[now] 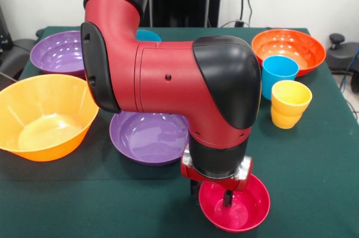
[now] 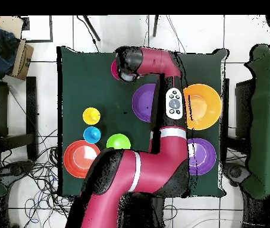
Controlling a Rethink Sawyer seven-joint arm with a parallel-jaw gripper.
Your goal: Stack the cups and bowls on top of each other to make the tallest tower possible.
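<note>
Bowls and cups lie scattered, none stacked yet. In the front view, the gripper point(image 1: 228, 197) reaches down into the magenta-pink bowl point(image 1: 235, 203) at the table's near edge; one dark finger shows inside the bowl, and the jaws are spread, not closed on the rim. The step in hand looks like the pickup of this small bowl. The near purple bowl point(image 1: 148, 137) sits just beside it, toward the middle of the table point(image 1: 314, 165). The big yellow-orange bowl point(image 1: 45, 115) stands at the left edge, a second purple bowl point(image 1: 59, 53) behind it. The orange bowl point(image 1: 289, 50) is at the far right corner, with the light blue cup point(image 1: 279, 75) and yellow cup point(image 1: 290, 103) in front of it. The next move would call for a firm pinch on the rim and a straight lift, since the bowl lies close to the edge.

In the overhead view, the arm point(image 2: 161, 65) covers most of the pink bowl at the top edge of the table. A green bowl point(image 2: 118, 142) sits near the cups. Open cloth lies at the top left corner, giving room to swing.
</note>
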